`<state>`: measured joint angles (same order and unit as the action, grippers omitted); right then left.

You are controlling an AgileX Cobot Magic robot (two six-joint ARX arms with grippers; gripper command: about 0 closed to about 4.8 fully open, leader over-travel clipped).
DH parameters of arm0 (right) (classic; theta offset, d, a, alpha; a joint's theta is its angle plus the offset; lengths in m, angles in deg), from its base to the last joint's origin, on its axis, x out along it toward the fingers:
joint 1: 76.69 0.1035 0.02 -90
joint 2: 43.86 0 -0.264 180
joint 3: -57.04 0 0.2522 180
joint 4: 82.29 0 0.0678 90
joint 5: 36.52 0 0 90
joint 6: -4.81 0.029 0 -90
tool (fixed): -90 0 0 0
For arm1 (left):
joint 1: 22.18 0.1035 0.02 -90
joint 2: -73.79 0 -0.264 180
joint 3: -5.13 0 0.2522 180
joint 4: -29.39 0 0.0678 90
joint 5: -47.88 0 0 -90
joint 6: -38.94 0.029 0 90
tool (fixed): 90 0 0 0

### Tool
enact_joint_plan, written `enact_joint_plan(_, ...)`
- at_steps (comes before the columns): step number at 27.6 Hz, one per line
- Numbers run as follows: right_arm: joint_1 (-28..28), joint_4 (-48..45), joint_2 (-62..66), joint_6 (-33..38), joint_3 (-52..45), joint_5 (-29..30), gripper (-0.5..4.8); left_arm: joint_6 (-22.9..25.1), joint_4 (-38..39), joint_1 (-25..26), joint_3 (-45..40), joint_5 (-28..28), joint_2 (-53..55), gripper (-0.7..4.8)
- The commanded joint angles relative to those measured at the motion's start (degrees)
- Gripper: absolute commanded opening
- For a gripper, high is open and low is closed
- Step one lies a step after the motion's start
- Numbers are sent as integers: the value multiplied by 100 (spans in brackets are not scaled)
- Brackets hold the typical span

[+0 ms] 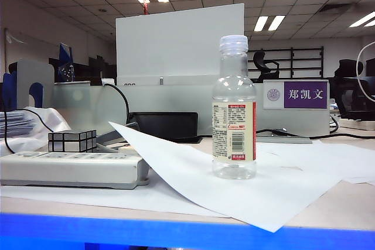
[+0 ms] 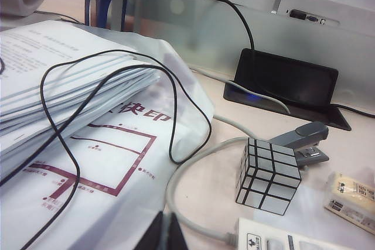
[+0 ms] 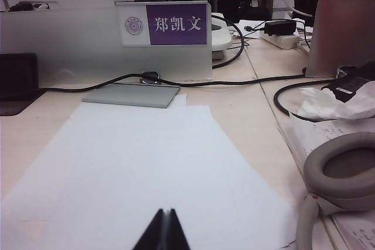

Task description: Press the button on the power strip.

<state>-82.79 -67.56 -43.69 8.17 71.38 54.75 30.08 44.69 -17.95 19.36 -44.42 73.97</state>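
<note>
The power strip [image 1: 70, 169] is a long off-white bar with a grey base rim, lying at the left of the exterior view. One end of it [image 2: 293, 239], with a small button and its grey cable, shows in the left wrist view. My left gripper [image 2: 166, 218] is shut and empty, hovering beside that cable end, just short of the strip. My right gripper [image 3: 166, 213] is shut and empty over white paper [image 3: 140, 168]. Neither gripper shows in the exterior view.
A silver mirror cube [image 1: 72, 141] and a grey stapler [image 2: 303, 140] sit behind the strip. A clear water bottle [image 1: 234, 109] stands on white paper mid-table. Stacked papers [image 2: 64, 86] with a black wire lie left. Grey headphones [image 3: 340, 174] lie right. A nameplate [image 3: 164, 24] stands behind.
</note>
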Motion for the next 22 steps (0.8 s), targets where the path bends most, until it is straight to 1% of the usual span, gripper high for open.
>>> enact_joint_plan(1, 7, -83, -9, -15, -13, 13, 4, -17, -39, 0, 9, -7, -7, -4)
enact_joint_plan(8, 7, -85, -9, 28, -13, 37, 3, -22, -42, 0, 9, -22, -7, -4)
enact_joint_plan(10, 7, -103, -9, 240, -13, 44, 3, -48, -55, 0, 9, -50, -7, -4)
enact_joint_plan(12, 7, -164, -9, 820, -7, 208, 4, -273, -107, 0, 15, -76, -7, -4)
enact_joint_plan(13, 7, -175, -9, 1093, 11, 400, 4, -367, -140, 0, 26, -107, -7, -4)
enact_joint_plan(14, 7, -173, -9, 1300, 37, 776, 4, -411, -197, 0, 44, -181, -7, -4)
enact_joint_plan(16, 9, -247, -9, 1360, 46, 1672, 4, -402, -223, 0, 114, -404, -7, -4)
enact_joint_plan(17, 9, -304, -9, 1351, 44, 2256, 3, -398, -232, 0, 168, -584, -7, -4)
enact_joint_plan(19, 11, -345, -9, 1351, 46, 3027, 3, -319, -245, 0, 254, -885, -7, -4)
enact_joint_plan(22, 13, -332, -7, 1370, 46, 3670, 4, -199, -229, 0, 354, -1329, -7, -4)
